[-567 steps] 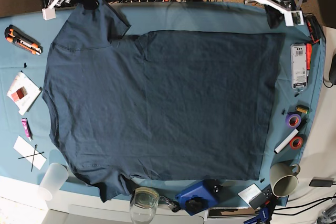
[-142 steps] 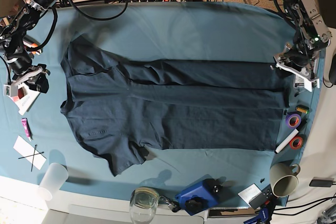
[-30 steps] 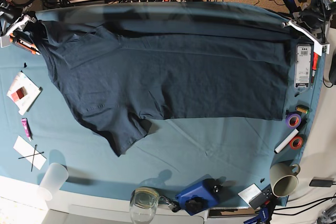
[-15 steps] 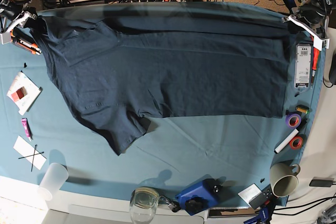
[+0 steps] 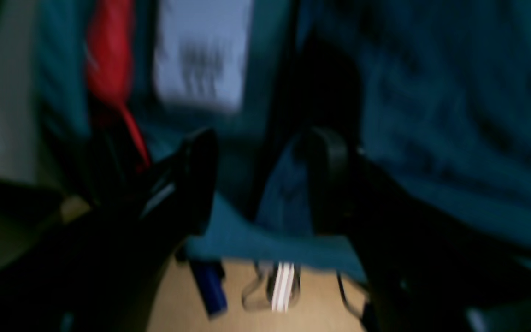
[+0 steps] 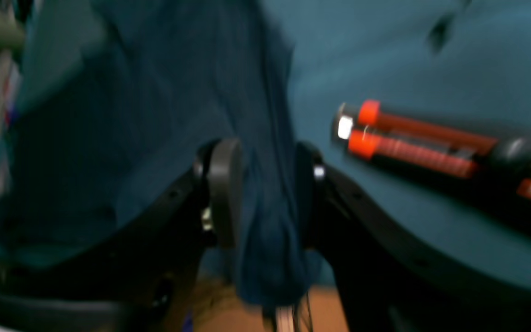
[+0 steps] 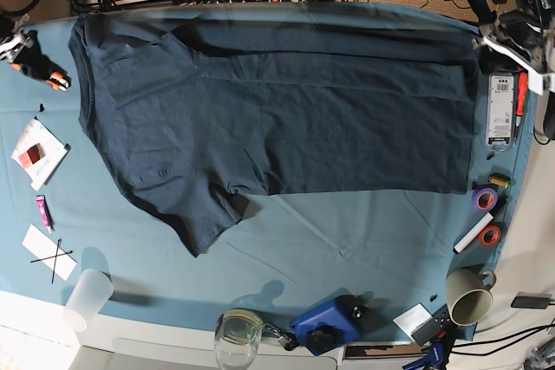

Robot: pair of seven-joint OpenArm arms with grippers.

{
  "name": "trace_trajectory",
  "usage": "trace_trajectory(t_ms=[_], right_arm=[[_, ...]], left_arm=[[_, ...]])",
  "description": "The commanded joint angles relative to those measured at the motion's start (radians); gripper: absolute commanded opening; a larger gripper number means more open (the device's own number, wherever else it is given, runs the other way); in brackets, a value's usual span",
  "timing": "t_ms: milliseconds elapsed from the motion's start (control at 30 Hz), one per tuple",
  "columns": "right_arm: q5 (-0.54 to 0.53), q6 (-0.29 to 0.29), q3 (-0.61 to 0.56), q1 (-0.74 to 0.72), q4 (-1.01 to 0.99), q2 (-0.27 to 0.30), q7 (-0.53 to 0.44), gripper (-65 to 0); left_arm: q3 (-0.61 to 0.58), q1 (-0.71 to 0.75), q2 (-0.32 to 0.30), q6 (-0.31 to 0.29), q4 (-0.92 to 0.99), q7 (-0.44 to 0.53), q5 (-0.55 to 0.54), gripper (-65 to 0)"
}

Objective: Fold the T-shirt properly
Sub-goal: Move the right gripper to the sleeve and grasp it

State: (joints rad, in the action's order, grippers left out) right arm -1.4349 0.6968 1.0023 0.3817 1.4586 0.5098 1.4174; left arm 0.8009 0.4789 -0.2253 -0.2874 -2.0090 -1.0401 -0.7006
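The dark navy T-shirt [image 7: 277, 110] lies folded lengthwise on the far half of the table, one sleeve [image 7: 204, 218] pointing toward the near side. My left gripper [image 7: 510, 48] hovers at the shirt's far right corner. The left wrist view is blurred and shows its fingers [image 5: 198, 175] wide apart, with nothing between them. My right gripper [image 7: 24, 49] is at the far left, just off the shirt's edge. The blurred right wrist view shows its jaws parted with nothing between them.
An orange-black cutter [image 7: 54, 81] lies beside my right gripper and also shows in the right wrist view [image 6: 431, 147]. A white remote-like device [image 7: 495, 108] and a red tool [image 7: 520, 93] lie by the right edge. Tape rolls [image 7: 484, 198], a mug [image 7: 468, 295], a glass [image 7: 238, 333] and a plastic cup [image 7: 87, 298] line the table's edges.
Both grippers carried the shirt's far edge up toward the back of the table, then opened and drew outward off its corners. The shirt now rests flat, slightly farther back.
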Motion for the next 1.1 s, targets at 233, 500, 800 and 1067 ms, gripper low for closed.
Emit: trace_trajectory(t_ms=[233,500,800,1067], right_arm=[[-0.049,0.001,0.011,-0.138,0.015,0.033,-0.021,-44.9],[0.294,0.001,-0.190,-0.336,0.012,0.056,-0.025,-44.9],[0.740,0.001,-0.532,-0.584,-0.089,0.052,-0.264,-44.9],[0.801,0.001,-0.730,-0.759,-0.436,0.052,-0.373,-45.0]], left_arm=[[0.006,-0.087,-0.013,-0.050,-0.042,0.033,-0.011,-37.2],[-0.113,-0.131,-0.013,-0.047,-0.031,0.047,0.010,-37.1],[-0.262,-0.166,-0.013,-0.016,-0.031,0.047,0.171,-37.1],[-0.261,-0.166,-0.013,-0.017,-0.031,0.047,0.178,-37.1]])
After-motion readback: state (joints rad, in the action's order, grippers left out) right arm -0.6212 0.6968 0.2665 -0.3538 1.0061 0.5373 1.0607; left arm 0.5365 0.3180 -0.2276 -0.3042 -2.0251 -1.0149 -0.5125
